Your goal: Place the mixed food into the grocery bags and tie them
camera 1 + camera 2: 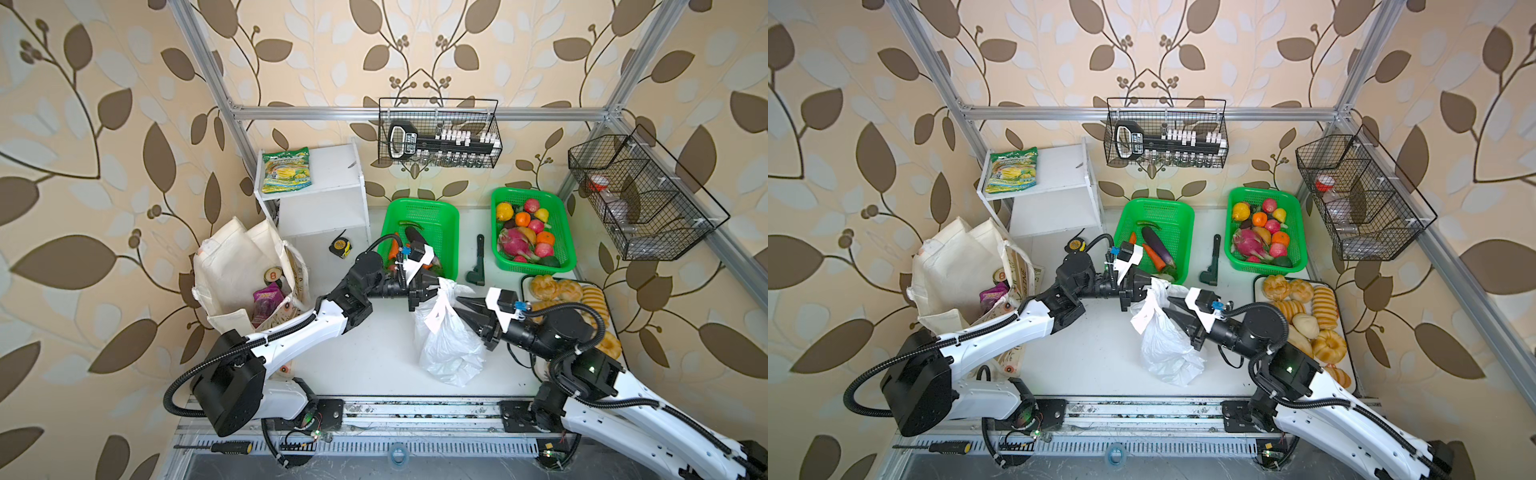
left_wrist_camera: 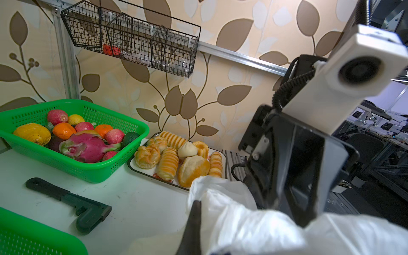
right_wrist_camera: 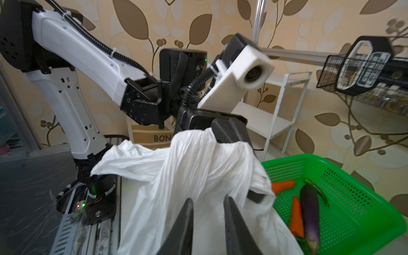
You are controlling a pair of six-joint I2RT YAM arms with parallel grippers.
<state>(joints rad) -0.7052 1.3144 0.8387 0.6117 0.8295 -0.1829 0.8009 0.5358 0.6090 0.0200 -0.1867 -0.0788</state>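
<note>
The white tabletop (image 1: pixel 374 357) carries the whole scene. On its left side, just beside the white shelf unit (image 1: pixel 328 212), the cream canvas tote (image 1: pixel 232 266) stands with its mouth open upward.

Near the middle of the tabletop stands the white plastic bag (image 1: pixel 449 345), bulging. Its lower part rests on the surface. Its upper part is gathered and drawn up toward the green vegetable basket (image 1: pixel 415 204) just behind it. The plastic is opaque, so what it holds cannot be told.

The left end effector (image 1: pixel 434 289) reaches over to the top of the bag and is clamped together on the gathered plastic. In the right wrist view the white film drapes over its black fingers (image 3: pixel 229 132). The right end effector (image 1: pixel 459 300) points at the same gathered part from the opposite side, its tips just beside the plastic. In its own wrist view its two prongs stand apart with a narrow gap. The bag shows beyond them and nothing is seen pinched between them.

Inside the tote the purple grape-print pouch (image 1: pixel 268 297) sits upright near the front of the opening. Just behind it is the drink can (image 1: pixel 272 275), its round top facing up.
</note>
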